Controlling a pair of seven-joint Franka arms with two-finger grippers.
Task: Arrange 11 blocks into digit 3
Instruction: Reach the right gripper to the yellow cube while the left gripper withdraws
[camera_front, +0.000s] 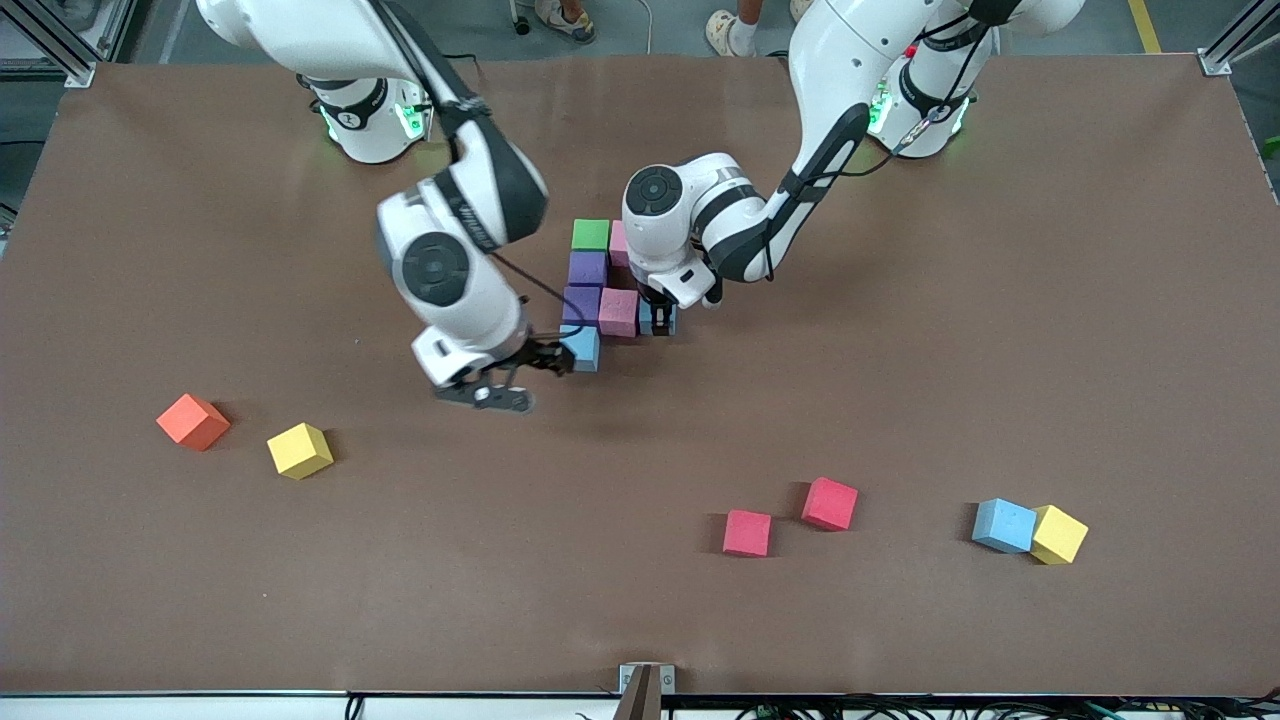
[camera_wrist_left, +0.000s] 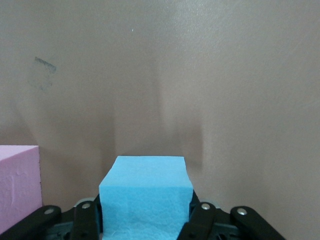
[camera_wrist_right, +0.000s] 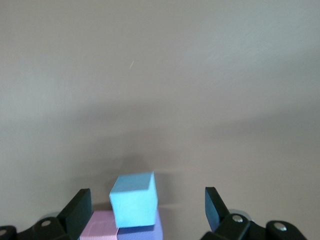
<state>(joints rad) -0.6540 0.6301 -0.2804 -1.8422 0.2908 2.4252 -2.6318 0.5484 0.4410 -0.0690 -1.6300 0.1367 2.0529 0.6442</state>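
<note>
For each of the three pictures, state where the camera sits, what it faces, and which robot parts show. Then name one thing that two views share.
Front view: high across the table, facing both arms and the block figure.
Left wrist view: on the left wrist, looking past the left gripper shut on a light blue block.
Right wrist view: on the right wrist, its open right gripper above another light blue block.
Shared: front and left wrist views show the held block.

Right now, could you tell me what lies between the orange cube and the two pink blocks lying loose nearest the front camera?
Only a yellow block, close beside the orange cube; from there to the pink blocks the brown table is bare, as the front view shows.
</note>
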